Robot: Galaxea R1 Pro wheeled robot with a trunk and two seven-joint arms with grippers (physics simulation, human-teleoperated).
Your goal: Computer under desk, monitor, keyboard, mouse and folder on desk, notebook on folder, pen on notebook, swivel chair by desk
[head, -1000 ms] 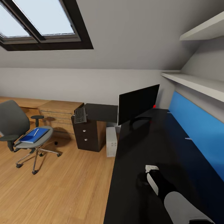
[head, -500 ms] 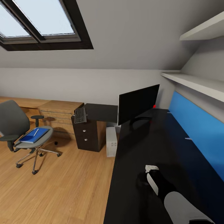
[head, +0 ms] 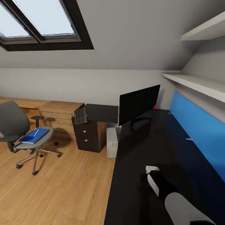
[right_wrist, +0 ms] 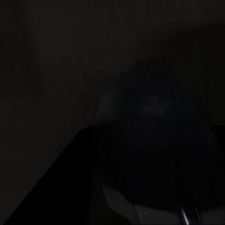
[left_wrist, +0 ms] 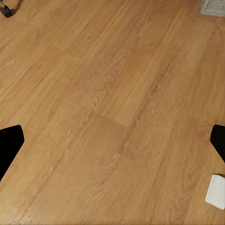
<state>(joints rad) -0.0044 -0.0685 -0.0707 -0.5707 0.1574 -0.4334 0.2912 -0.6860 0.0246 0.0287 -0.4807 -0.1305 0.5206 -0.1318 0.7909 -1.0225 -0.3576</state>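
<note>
- Head view: right gripper [head: 149,177] sits low over the near end of the black desk [head: 147,147]. Its jaws merge with the dark top, so I cannot tell whether they are spread or pressed together. The right wrist view is too dark to settle it.
- Left gripper [left_wrist: 112,143]: dark fingertips far apart at the two sides of the left wrist view, so spread wide and holding nothing, above bare wood floor [left_wrist: 108,93].
- Monitor [head: 138,104] upright on the desk, far end of the long wing.
- Keyboard [head: 80,116] lies on the left wing above the drawer pedestal [head: 85,136], well apart from the monitor.
- Computer [head: 112,142] stands on the floor by the pedestal, at the desk's inner corner.
- Swivel chair [head: 22,132] is far left, well apart from the desk. The folder [head: 33,136] lies on its seat with the pen [head: 36,132] across it.
- Mouse and notebook: not made out.
- Judgement: the step in hand looks like work at the near desk top, possibly the mouse.
- Advice: confirm the grip before lifting, carry low over the surface, and leave room beside the monitor for the keyboard first.
</note>
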